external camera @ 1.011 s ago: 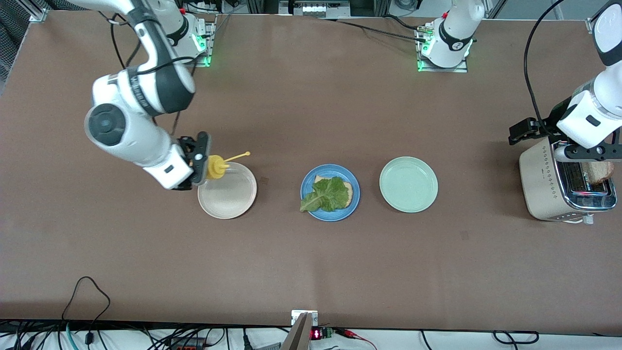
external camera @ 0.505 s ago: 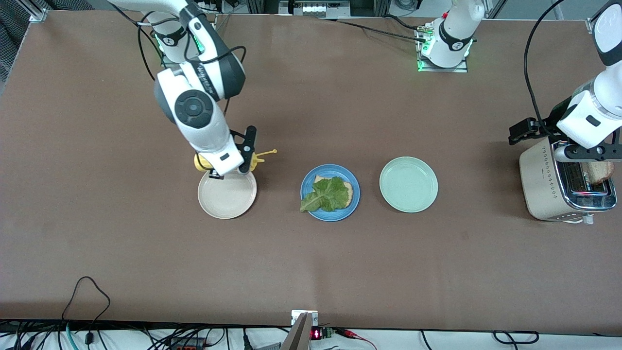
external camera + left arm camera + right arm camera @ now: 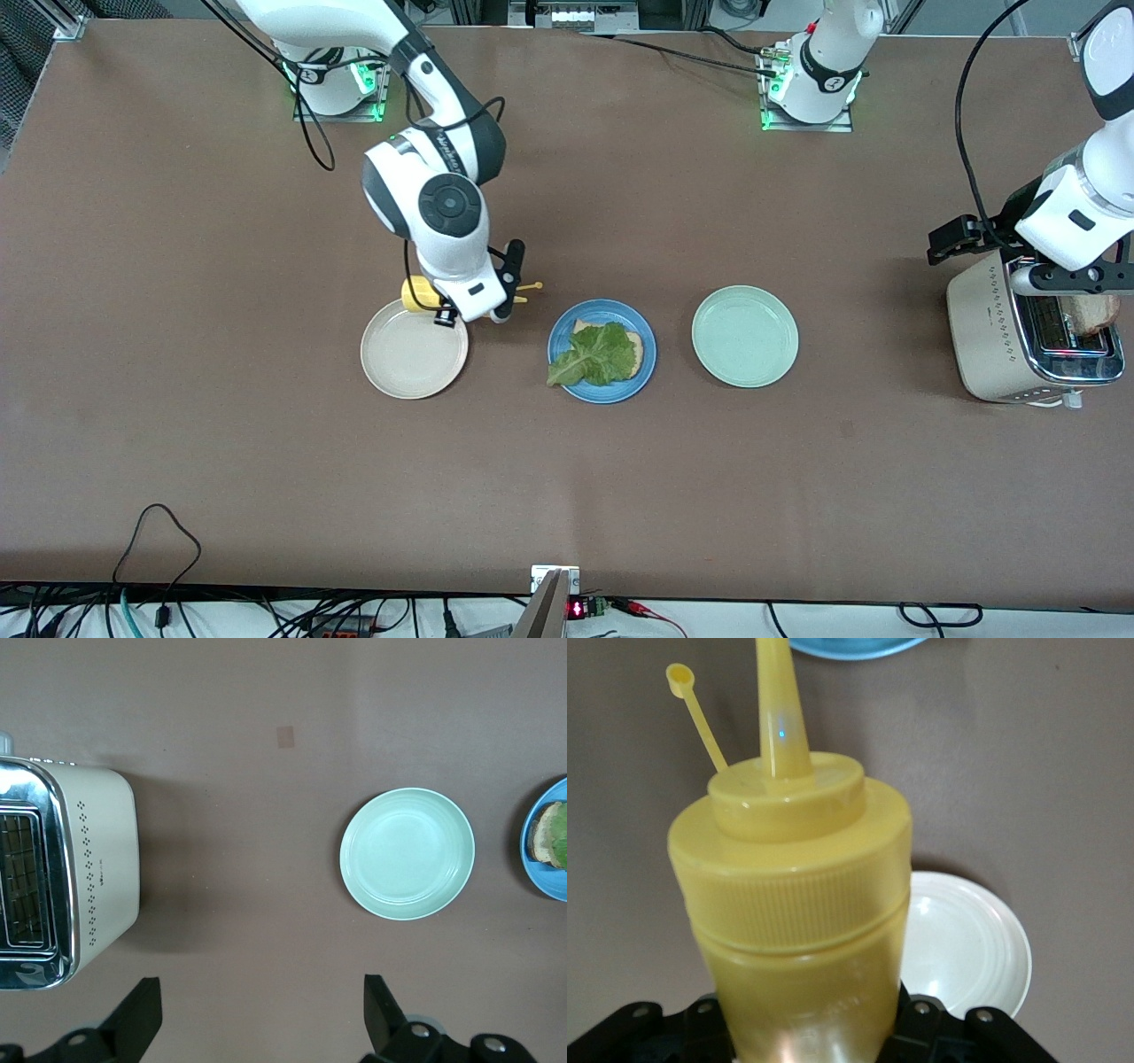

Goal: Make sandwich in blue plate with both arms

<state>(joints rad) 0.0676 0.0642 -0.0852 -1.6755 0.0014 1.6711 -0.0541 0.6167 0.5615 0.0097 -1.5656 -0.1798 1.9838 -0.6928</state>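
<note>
Blue plate [image 3: 644, 365] holds 1 bread slice [image 3: 631, 344] under lettuce [image 3: 594, 354]. Right gripper [image 3: 478, 306] clamps a yellow squeeze bottle [image 3: 793, 904] beside the blue plate, probably for saucing. Left gripper [image 3: 257, 1028], spread empty, hangs above table between toaster [image 3: 66, 873] and green plate [image 3: 407, 853].

I see a yellow bottle [image 3: 793, 904], blue plate [image 3: 561, 350], green lettuce [image 3: 595, 354], pale green plate [image 3: 744, 336], cream toaster [image 3: 979, 341].

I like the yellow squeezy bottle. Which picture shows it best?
The right wrist view: the yellow bottle fills the picture, nozzle and cap clear, gripped in the right hand. The front view shows only bits of yellow peeking out beside that hand. The left wrist view doesn't show it.
</note>
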